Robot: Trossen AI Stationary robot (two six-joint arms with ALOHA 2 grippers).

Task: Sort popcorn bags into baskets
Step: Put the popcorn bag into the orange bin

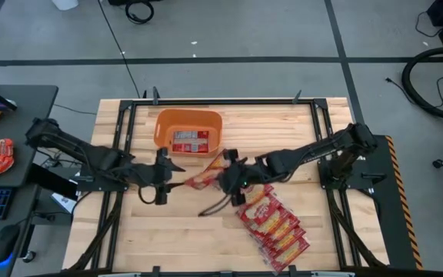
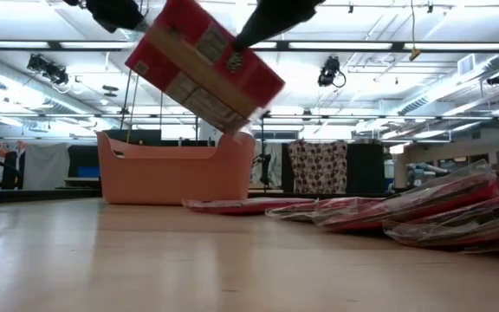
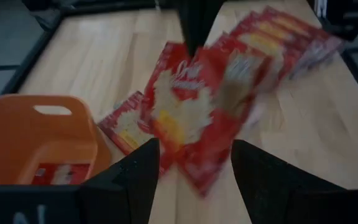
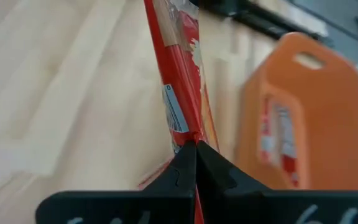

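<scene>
The right pincer is clamped on the edge of one popcorn bag, holding it tilted in the air above the middle of the tabletop. The left pincer faces it from just beside, its fingers spread apart and holding nothing. The orange basket sits near the far edge with a bag inside. The other bags lie overlapping toward the near right corner.

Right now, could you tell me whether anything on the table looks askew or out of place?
One bag hangs tilted in the air, pinched at an edge by the right gripper. Another lies flat beside the tub, not in it.
</scene>
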